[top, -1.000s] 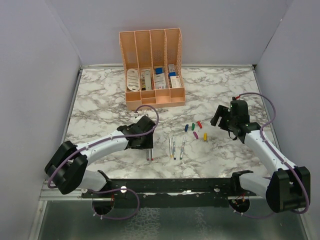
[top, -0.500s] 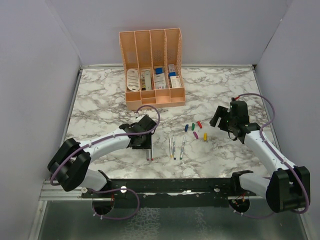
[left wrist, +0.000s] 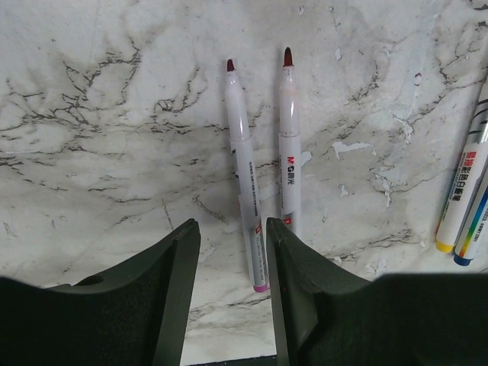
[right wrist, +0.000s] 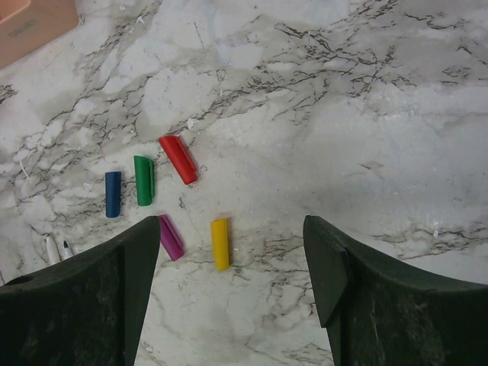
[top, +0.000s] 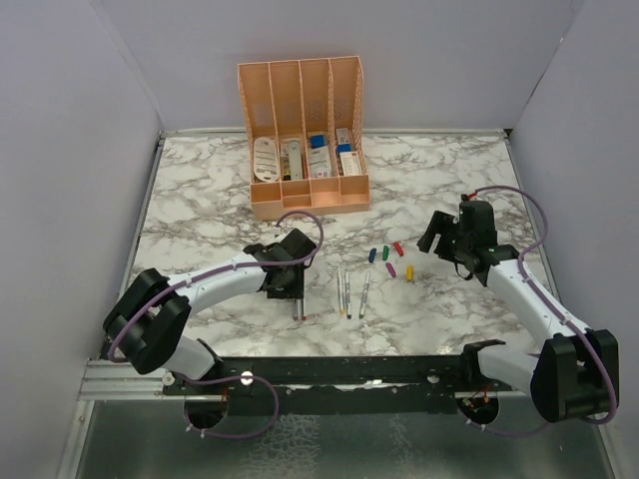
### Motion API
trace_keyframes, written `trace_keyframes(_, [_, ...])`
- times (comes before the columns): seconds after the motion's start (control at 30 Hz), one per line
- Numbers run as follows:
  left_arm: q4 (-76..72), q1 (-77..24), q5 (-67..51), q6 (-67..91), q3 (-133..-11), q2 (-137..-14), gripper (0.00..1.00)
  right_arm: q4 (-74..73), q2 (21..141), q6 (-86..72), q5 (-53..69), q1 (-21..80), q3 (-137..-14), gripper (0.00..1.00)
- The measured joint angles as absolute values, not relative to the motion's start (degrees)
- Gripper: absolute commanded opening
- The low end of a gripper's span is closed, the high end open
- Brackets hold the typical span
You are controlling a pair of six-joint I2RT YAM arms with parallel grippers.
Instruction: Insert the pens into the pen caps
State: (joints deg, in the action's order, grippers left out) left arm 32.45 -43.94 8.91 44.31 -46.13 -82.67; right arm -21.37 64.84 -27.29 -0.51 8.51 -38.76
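Note:
Five grey-white pens lie on the marble table. A purple-ended pen (left wrist: 245, 198) and a red pen (left wrist: 287, 145) lie side by side; in the top view they lie together (top: 300, 309). My left gripper (left wrist: 232, 229) is open, and the purple pen's rear end lies between its fingers, close to the right one. Three more pens (top: 349, 292) lie to the right. Five caps lie loose: blue (right wrist: 113, 194), green (right wrist: 143, 180), red (right wrist: 178, 159), purple (right wrist: 171, 236), yellow (right wrist: 219, 243). My right gripper (right wrist: 230, 229) is open above the table, to the right of and behind the yellow cap, and holds nothing.
A peach organiser (top: 303, 140) with white boxes and cards stands at the back middle. Its corner shows in the right wrist view (right wrist: 30, 19). Grey walls close in the table on the left, right and back. A black rail (top: 329, 371) runs along the near edge.
My left arm has swung a little to the right, and its gripper has shifted slightly over the two left pens. The right arm, pens and caps have not moved.

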Motion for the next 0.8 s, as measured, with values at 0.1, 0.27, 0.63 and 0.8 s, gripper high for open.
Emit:
trace_keyframes(0.1, [32.64, -43.94, 8.16, 44.18, -46.15, -82.76, 0.42, -21.34, 64.84, -27.29, -0.51, 8.51, -38.70, 0.75])
trace_keyframes(0.27, [33.04, -43.94, 7.22, 44.10, -46.15, -82.85, 0.42, -21.34, 64.88, -27.29, -0.51, 8.51, -38.70, 0.75])
trace_keyframes(0.63, [34.54, -43.94, 5.80, 42.22, -48.36, -87.48, 0.41, -20.95, 66.74, -27.31, -0.30, 8.51, -38.70, 0.75])
trace_keyframes(0.8, [36.10, -43.92, 5.80, 40.47, -50.94, -90.00, 0.37, -20.95, 66.76, -27.33, -0.30, 8.51, -38.70, 0.75])
